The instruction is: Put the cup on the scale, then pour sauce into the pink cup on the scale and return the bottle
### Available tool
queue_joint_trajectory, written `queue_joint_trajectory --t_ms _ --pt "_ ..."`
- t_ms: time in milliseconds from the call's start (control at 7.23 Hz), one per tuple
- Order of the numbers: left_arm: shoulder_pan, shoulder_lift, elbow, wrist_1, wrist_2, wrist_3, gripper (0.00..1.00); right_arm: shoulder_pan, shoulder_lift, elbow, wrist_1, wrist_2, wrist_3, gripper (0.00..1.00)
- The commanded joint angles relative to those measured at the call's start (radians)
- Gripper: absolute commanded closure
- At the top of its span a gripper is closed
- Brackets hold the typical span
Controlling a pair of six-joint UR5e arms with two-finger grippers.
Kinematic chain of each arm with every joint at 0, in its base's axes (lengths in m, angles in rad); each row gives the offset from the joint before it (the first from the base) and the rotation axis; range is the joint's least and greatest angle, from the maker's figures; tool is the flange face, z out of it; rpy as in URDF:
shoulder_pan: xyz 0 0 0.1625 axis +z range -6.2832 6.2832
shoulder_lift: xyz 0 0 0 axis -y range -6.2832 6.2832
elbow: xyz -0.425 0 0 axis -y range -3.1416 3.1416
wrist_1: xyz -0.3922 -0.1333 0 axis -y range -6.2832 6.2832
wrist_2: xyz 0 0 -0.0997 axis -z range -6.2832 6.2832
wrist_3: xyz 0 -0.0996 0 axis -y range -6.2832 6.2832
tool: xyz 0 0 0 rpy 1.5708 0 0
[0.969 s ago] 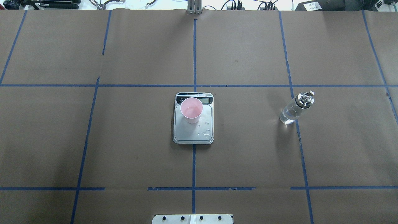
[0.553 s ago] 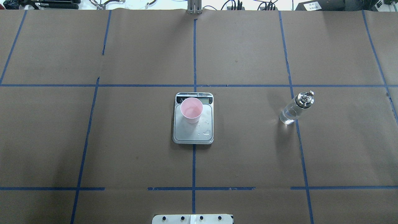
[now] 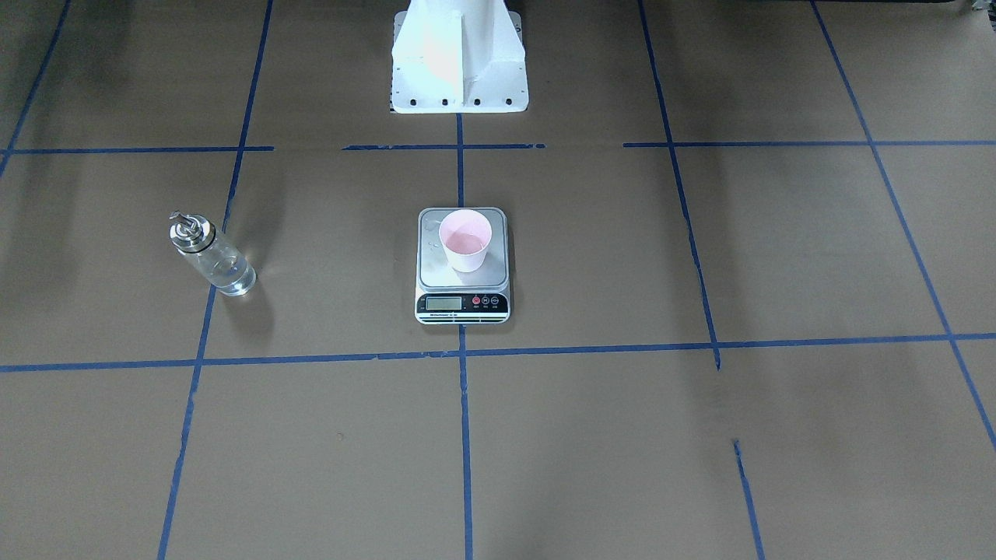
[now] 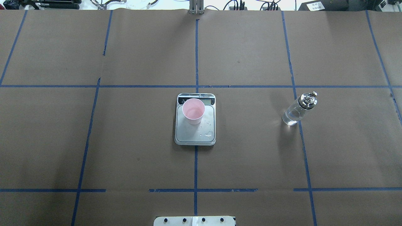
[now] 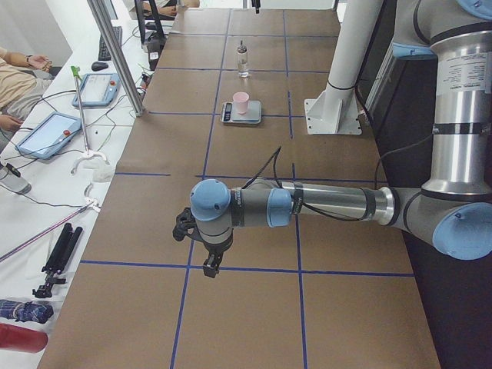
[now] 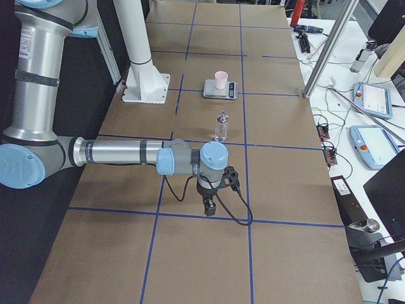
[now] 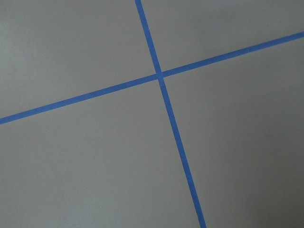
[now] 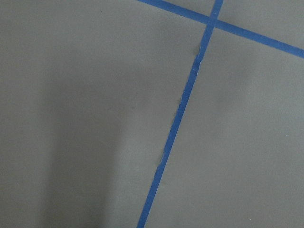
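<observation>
The pink cup (image 4: 193, 110) stands upright on the scale (image 4: 195, 137), toward its display end, with a little clear sauce in it. Drops of sauce (image 4: 208, 135) lie on the silver platform. The bottle (image 4: 296, 110) stands upright on the table to the right of the scale, partly full, with nothing touching it. Both arms are pulled far back from these things. My left gripper (image 5: 209, 265) shows only in the exterior left view and my right gripper (image 6: 210, 208) in the exterior right view and at the top edge of the exterior left view; both point down over bare table, and I cannot tell whether they are open or shut.
Brown paper with blue tape lines (image 4: 196, 56) covers the table. The robot's white base (image 3: 459, 54) stands in front of the scale. Tablets, cables and a person's arm (image 5: 15, 84) are on a side bench beyond the table's far edge.
</observation>
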Motion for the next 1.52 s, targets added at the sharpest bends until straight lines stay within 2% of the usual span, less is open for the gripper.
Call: queue_joint_trajectory --t_ms 0,1384 --pt "-0.001 0.005 -0.007 0.001 0.0 0.001 0.0 0.029 0.004 0.009 -0.01 0.002 -0.021 0.0" --pt "-0.001 0.008 -0.012 -0.002 -0.002 -0.001 0.0 0.067 -0.013 0.027 -0.011 -0.013 -0.047 0.0"
